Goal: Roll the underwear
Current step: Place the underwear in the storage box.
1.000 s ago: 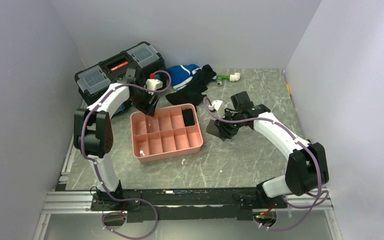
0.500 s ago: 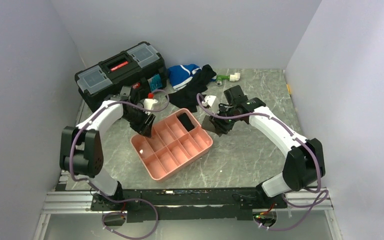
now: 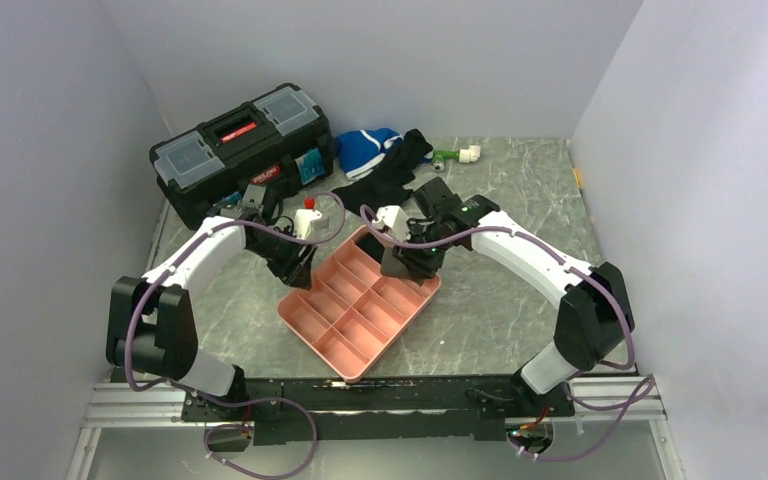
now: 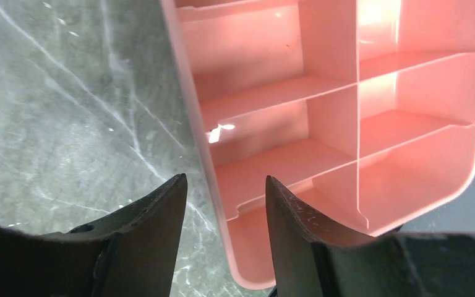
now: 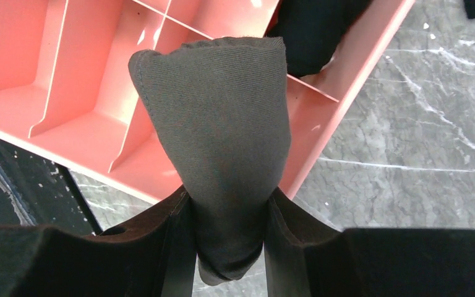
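The right hand [image 5: 227,207] pinches the rolled underwear [image 5: 216,111] over the pink tray [image 4: 408,124], apparently to drop it into a free compartment beside one holding black cloth [image 5: 315,31]. The left hand [image 4: 226,185], fingers [image 4: 154,223] spread astride the tray's wall, likely steadies it on the counter [image 4: 68,111]. The red label [image 3: 241,129] on the toolbox [image 3: 200,160] is unreadable

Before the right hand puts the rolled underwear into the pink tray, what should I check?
1. Grip: ok, the right hand is shut on the underwear.
2. Roll shape: ok, it looks compact.
3. Position: ok, it hangs over the tray.
4. Free compartment: ok, empty ones lie beside the black item.
5. Tray steadied: cannot tell, the left hand straddles its wall without clearly touching.
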